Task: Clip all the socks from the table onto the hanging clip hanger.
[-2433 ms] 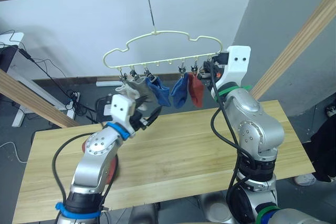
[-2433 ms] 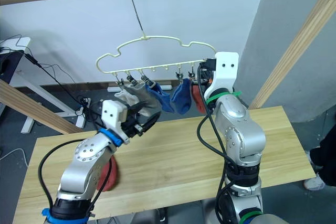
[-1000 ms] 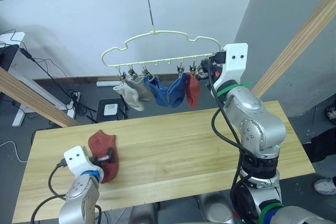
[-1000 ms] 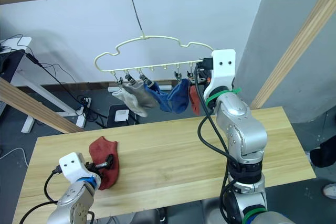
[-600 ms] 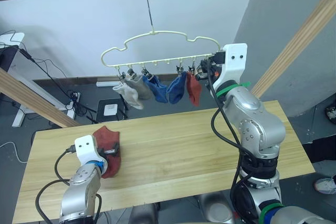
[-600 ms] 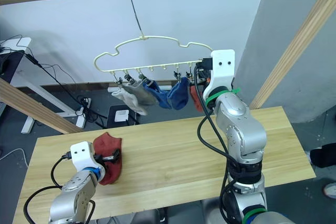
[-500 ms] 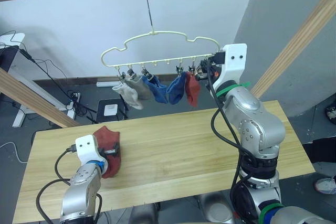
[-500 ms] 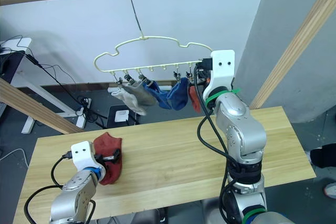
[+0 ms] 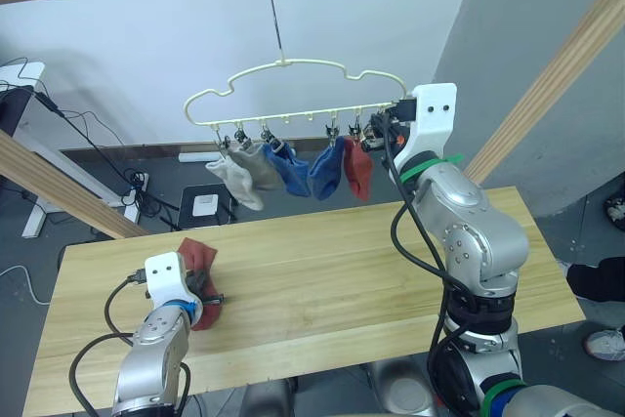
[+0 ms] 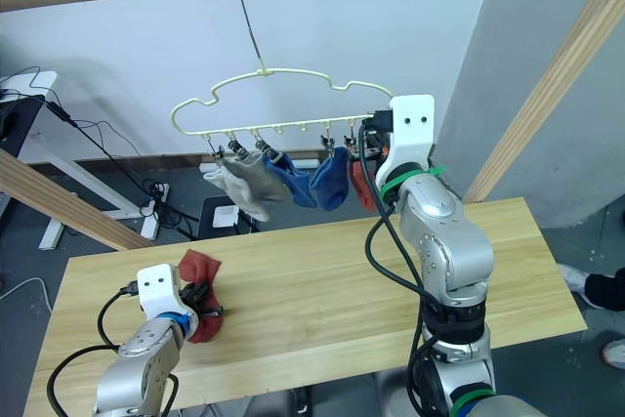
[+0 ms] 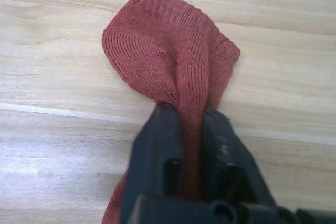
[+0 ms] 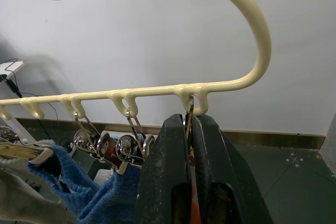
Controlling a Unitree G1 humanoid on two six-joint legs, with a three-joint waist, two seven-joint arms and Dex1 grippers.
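between the left claw (image 11: 190,116) fingers sits a bunched rust-red sock (image 11: 168,61).

Rust-red sock (image 11: 173,61), ribbed knit, on light wood-grain bench (image 11: 283,77). Cream clip hanger (image 9: 293,95) carries grey, blue and apparently red socks (image 9: 293,165).

Five socks (image 10: 293,178) clipped on clip hanger (image 10: 278,109), left gripper (image 10: 207,312) pinching rust-red sock (image 10: 198,271) on table (image 10: 322,285)

no text, label, brand or number can be read anywhere.
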